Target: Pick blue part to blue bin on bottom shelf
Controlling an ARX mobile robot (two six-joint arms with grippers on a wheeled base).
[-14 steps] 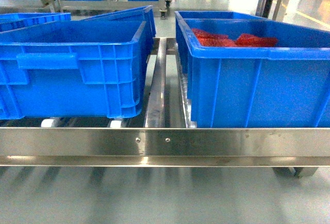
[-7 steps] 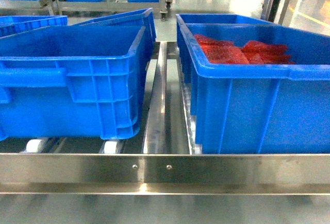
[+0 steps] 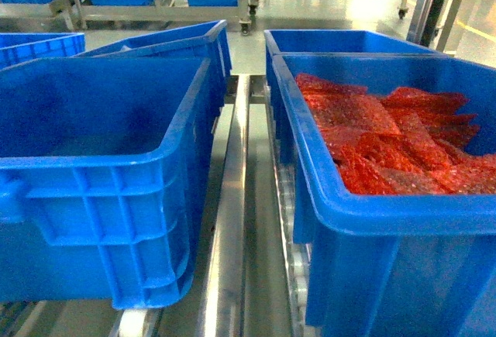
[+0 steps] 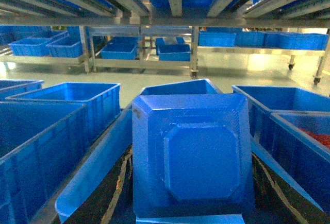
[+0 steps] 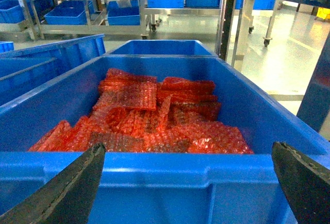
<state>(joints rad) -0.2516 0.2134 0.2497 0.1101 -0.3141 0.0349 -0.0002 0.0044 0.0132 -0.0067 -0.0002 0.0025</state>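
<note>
A stainless-steel rack level, the bottom shelf [image 3: 236, 221], fills the head view, with roller tracks running away from the camera between plastic bins. Four blue bins sit on it in two columns. Nearest on the left is a large blue bin [image 3: 101, 190] whose inside shows no contents from this angle; behind it stands a second, tilted one [image 3: 174, 42]. Nearest on the right is another large bin [image 3: 372, 252] holding a heap of red bubble-wrap bags [image 3: 395, 139], too overlapped to count. A fourth bin [image 3: 341, 41] stands directly behind it.

In the left wrist view, one blue part [image 4: 193, 154], a square moulded piece with a raised octagonal centre, fills the lower middle of the picture, close to the camera. The left gripper's dark fingers show on both sides of the part, holding it between them.

In the right wrist view, the right gripper [image 5: 188, 183] has two dark fingers [image 5: 67, 188] spread wide apart, holding nothing, just before the near wall of the bag-filled bin.
</note>
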